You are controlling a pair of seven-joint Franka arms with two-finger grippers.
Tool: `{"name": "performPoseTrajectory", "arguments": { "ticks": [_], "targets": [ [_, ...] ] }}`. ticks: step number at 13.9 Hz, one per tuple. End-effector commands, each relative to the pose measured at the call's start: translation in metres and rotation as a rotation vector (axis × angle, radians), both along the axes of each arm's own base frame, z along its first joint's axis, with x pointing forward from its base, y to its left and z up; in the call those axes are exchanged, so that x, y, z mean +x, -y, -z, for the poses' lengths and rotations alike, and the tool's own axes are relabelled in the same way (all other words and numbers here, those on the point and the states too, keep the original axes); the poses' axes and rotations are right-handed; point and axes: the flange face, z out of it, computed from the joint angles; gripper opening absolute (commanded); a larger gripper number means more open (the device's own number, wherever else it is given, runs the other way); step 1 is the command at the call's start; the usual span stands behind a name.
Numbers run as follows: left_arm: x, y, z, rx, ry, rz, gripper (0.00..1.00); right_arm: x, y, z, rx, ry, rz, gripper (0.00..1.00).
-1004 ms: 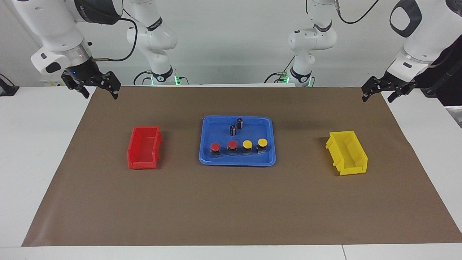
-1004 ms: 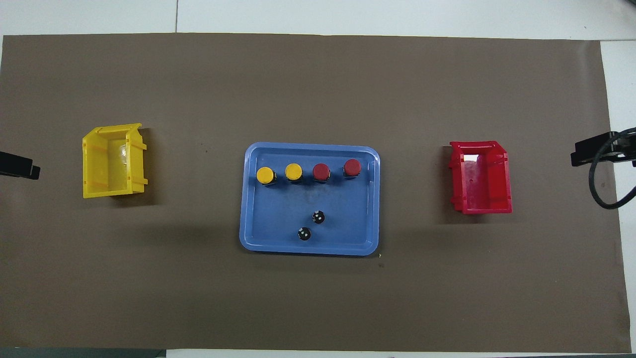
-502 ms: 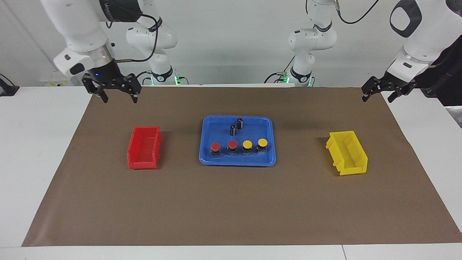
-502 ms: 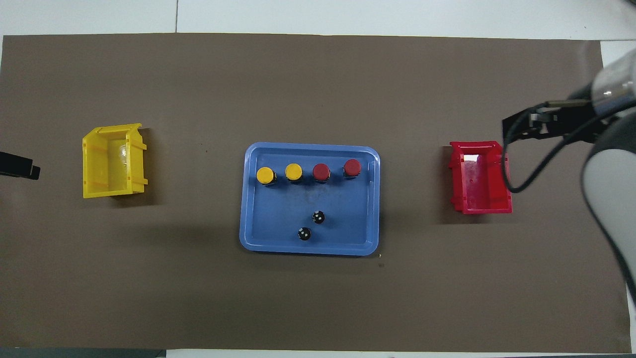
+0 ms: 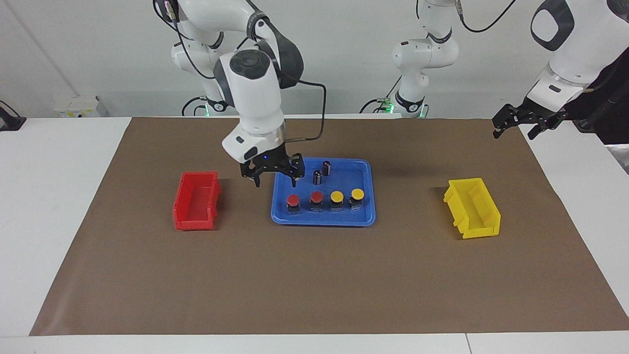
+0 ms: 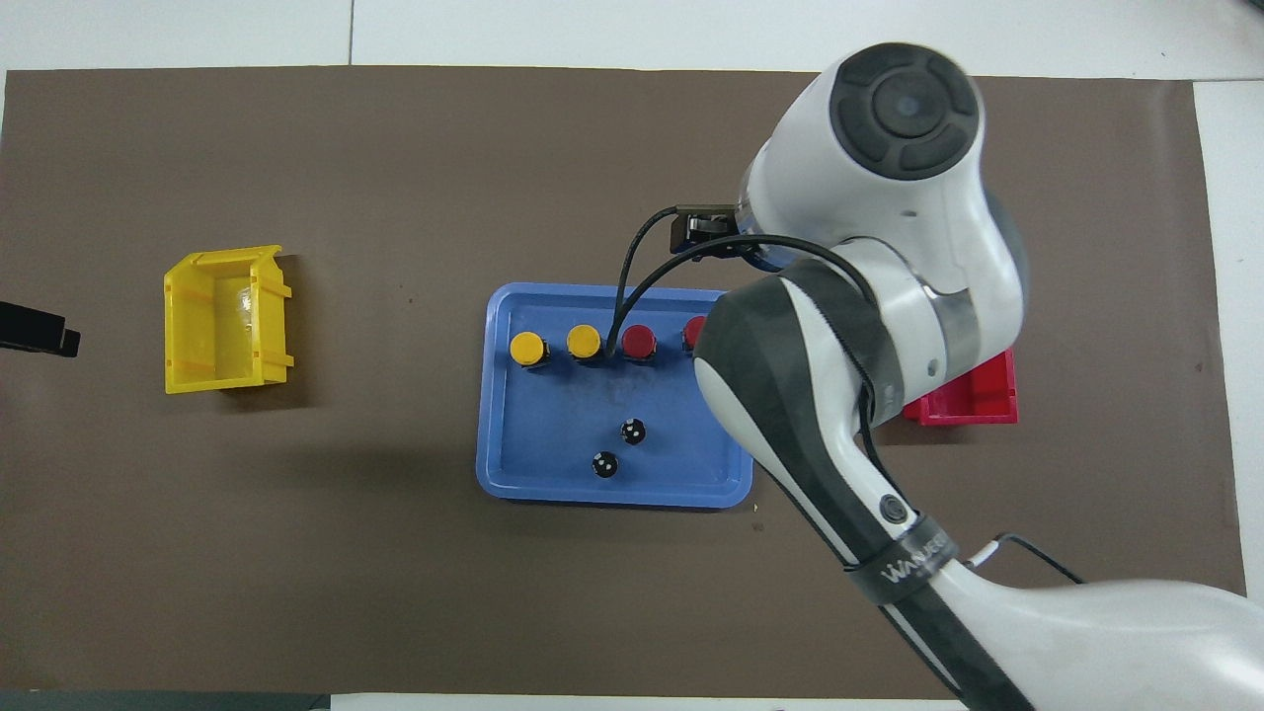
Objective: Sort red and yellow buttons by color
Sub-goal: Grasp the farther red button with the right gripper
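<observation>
On the shallow blue plastic tray (image 5: 366, 169) at the middle of the brown paper mat (image 5: 314, 275), four push buttons on black bases stand in a row along the edge farthest from the robots. In the facing view, the two round red-capped buttons (image 5: 293, 200) (image 5: 316, 197) sit at 9 o'clock from the two round yellow-capped buttons (image 5: 336, 196) (image 5: 357, 194). Two small dark cylinders with silvery bands (image 5: 322, 172) stand at 12 o'clock from the row.

The right gripper (image 5: 273, 179) hangs with fingers spread and empty over the tray's edge toward the right arm's end, high above the table. The red plastic bin (image 5: 196, 200) lies at 9 o'clock from the tray, the yellow plastic bin (image 5: 473, 208) at 3 o'clock.

The left gripper (image 5: 521, 123) waits released out beyond the yellow bin.
</observation>
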Motion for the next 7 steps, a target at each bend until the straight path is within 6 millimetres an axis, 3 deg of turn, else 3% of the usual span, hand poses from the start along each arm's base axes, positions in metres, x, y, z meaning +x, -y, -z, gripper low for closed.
{"name": "performPoseTrajectory", "arguments": {
  "ticks": [1, 4, 7],
  "targets": [
    [-0.005, 0.001, 0.000, -0.004, -0.008, 0.007, 1.00, -0.023, 0.004, 0.039, -0.005, 0.014, -0.006, 1.00],
    [-0.005, 0.001, 0.000, -0.004, -0.008, 0.007, 1.00, -0.032, -0.012, 0.068, 0.001, 0.020, -0.038, 0.96],
    [-0.005, 0.001, 0.000, -0.004, -0.007, 0.005, 1.00, -0.040, -0.010, 0.090, 0.005, 0.031, -0.053, 0.88]
  ]
}}
